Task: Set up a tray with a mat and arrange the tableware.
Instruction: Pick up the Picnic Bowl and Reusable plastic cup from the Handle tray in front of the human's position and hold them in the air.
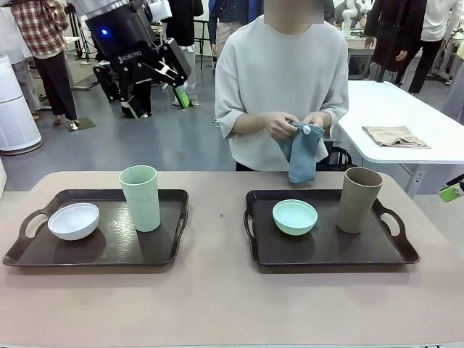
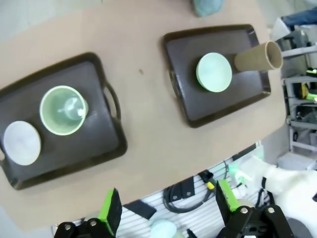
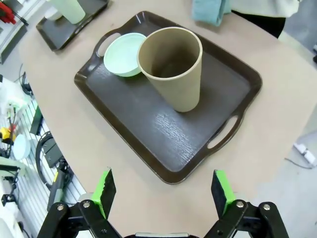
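white bowl with pale green cup, mint bowl with taupe cup are sitting on two trays; left gripper and right gripper are gaping wide, empty.

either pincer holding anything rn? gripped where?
No. Left pincer and right pincer are both open and empty. The person's hands hold a blue cloth, pinched at its top edge.

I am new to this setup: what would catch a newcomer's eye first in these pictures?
The left tray holds a white bowl and pale green cup; the right tray, a mint green bowl and taupe cup. Beyond them a person holds a blue cloth.
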Tool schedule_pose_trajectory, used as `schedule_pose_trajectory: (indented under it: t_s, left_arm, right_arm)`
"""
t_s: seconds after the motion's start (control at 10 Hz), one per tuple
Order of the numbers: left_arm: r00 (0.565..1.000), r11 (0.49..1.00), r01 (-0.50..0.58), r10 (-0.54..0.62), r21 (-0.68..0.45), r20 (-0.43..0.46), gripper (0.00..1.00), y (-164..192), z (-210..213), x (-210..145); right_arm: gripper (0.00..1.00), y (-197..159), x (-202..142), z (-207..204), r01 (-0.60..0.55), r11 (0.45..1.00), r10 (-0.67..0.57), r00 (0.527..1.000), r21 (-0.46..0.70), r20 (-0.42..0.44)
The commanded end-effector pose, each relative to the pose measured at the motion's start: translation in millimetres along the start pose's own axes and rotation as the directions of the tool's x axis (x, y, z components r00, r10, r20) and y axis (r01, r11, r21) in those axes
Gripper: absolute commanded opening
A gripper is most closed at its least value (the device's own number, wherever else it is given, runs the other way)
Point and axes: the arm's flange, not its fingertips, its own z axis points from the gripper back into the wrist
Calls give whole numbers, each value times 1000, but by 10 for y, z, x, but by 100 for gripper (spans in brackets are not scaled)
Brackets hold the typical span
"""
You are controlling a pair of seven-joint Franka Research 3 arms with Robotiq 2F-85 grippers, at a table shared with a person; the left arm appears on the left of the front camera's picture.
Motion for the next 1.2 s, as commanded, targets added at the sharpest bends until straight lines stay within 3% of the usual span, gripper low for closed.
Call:
schedule_pose_trajectory:
  t_s: [0.0,0.1,0.2,0.3,0.7,0.8,1.1]
  left_arm:
    - [1000,1000,17,-17,24,2,100,39,-14,-82]
    - [1000,1000,0,0,0,0,100,0,0,0]
    - [999,999,19,-17,-31,45,100,-96,-90,151]
    - [998,998,55,-55,-5,10,100,-310,-181,411]
    - [981,979,176,-165,107,-104,100,-954,-570,1037]
    - [977,975,186,-170,118,-129,100,-1073,-733,1152]
    - [981,962,151,-119,229,-151,100,-1331,-1210,1462]
  right_arm:
    - [100,10,19,-7,-12,1000,12,1000,-11,-7]
    - [100,0,0,0,0,1000,0,1000,0,0]
    - [100,-276,122,-102,-182,981,182,983,65,15]
    - [100,-546,197,-267,-261,963,259,965,64,36]
    - [100,-1001,275,-617,-464,883,465,885,-72,-6]
    - [100,-1009,336,-682,-495,866,497,868,-70,11]
    - [100,-930,566,-896,-593,803,578,798,51,171]
